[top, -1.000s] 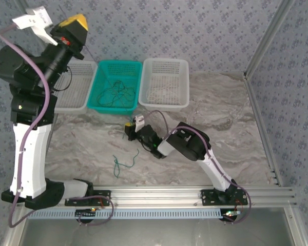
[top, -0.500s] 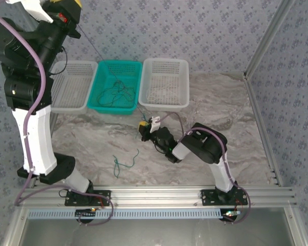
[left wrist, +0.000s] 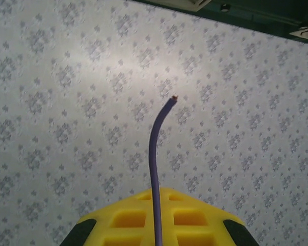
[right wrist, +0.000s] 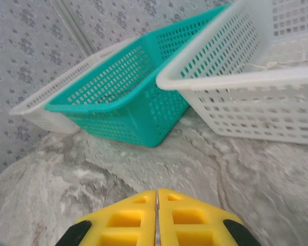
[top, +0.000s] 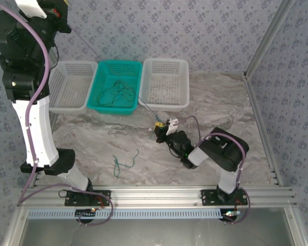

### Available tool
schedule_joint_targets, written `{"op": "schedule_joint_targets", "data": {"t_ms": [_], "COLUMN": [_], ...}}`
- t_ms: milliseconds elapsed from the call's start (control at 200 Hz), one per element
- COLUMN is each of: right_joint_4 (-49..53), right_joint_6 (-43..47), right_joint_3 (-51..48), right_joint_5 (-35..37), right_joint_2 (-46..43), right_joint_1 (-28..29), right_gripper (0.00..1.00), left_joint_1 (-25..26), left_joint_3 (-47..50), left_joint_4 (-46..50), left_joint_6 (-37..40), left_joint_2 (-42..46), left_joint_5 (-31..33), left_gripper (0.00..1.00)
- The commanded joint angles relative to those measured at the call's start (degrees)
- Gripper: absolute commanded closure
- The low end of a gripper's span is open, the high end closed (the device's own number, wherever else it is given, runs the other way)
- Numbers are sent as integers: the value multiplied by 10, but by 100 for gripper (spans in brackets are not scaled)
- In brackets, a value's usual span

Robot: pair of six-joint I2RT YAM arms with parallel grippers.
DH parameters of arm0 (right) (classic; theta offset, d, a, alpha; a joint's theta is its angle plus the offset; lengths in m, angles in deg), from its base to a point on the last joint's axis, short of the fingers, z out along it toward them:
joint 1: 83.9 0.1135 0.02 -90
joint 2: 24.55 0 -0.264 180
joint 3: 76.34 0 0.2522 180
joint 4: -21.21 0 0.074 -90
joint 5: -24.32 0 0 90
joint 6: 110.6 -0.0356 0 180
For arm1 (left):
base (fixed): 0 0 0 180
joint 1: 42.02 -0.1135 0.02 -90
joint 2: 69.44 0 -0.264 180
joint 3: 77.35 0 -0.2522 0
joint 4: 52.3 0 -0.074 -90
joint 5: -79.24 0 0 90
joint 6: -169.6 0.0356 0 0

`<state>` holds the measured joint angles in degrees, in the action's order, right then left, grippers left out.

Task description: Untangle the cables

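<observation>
Though left gripper (left wrist: 155,205) cut off overhead, it's clamped on purple strand (left wrist: 153,148); right gripper (right wrist: 157,200) pinched shut, contents unclear; marble table (top: 92,138), patterned wallpaper (top: 195,31).

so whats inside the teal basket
a loose tangle of thin dark and green cables lies on the floor of the teal basket; how the strands cross underneath is too fine to tell

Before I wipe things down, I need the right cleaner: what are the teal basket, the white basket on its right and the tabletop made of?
Teal perforated basket: apparently moulded plastic, slight sheen, uniform grid holes. White perforated basket: likely the same plastic. Grey-veined tabletop: marble look, matte; real stone or printed laminate, I cannot tell.
</observation>
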<state>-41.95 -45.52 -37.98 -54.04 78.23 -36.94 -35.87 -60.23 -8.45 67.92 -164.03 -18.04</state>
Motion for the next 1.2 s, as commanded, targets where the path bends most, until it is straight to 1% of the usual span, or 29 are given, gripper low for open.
{"op": "schedule_joint_targets", "data": {"t_ms": [0,60,90,125,210,245,335,400,490,515,575,615,680,789,854,904,984,1059,1109,1194], "right_joint_4": [219,342,396,435,516,561,670,717,779,795,824,840,872,927,952,969,985,994,998,996], "right_joint_6": [6,25,36,48,71,80,127,158,189,194,212,222,248,266,272,277,280,281,282,281], "right_joint_3": [-36,-12,1,5,9,20,56,76,113,126,155,173,203,255,279,295,314,325,333,337], "right_joint_5": [52,64,70,76,72,67,55,47,18,4,-53,-87,-155,-245,-277,-293,-316,-330,-339,-344], "right_joint_2": [-55,-132,-168,-213,-331,-374,-466,-515,-553,-558,-557,-552,-537,-512,-503,-499,-495,-489,-484,-476], "right_joint_1": [-6,-3,-1,-1,-12,-18,-28,-35,-62,-73,-96,-108,-128,-151,-157,-159,-162,-163,-163,-163], "right_gripper": [100,100,100,100,100,100,100,100,100,100,100,100,100,100,100,100,100,100,100,100], "left_joint_1": [-25,-24,-20,-9,27,36,61,94,150,166,197,216,237,246,246,246,248,249,254,276], "left_joint_3": [26,83,136,221,456,521,650,745,848,873,925,953,990,1024,1026,1011,984,973,973,968], "left_joint_4": [-99,-72,-77,-114,-256,-288,-325,-367,-392,-402,-431,-457,-488,-522,-516,-477,-400,-362,-365,-403], "left_joint_6": [-45,-86,-104,-120,-146,-159,-193,-206,-207,-209,-219,-224,-219,-188,-135,-55,84,169,192,184], "left_joint_2": [42,48,59,80,152,172,209,239,270,275,278,275,264,264,285,305,336,357,363,350], "left_joint_5": [4,-38,-53,-61,-35,-25,-14,-6,20,23,26,24,7,-26,-42,-66,-127,-202,-248,-303], "left_gripper": [100,100,100,100,100,100,100,100,100,99,94,89,76,57,49,44,38,32,30,29]}}
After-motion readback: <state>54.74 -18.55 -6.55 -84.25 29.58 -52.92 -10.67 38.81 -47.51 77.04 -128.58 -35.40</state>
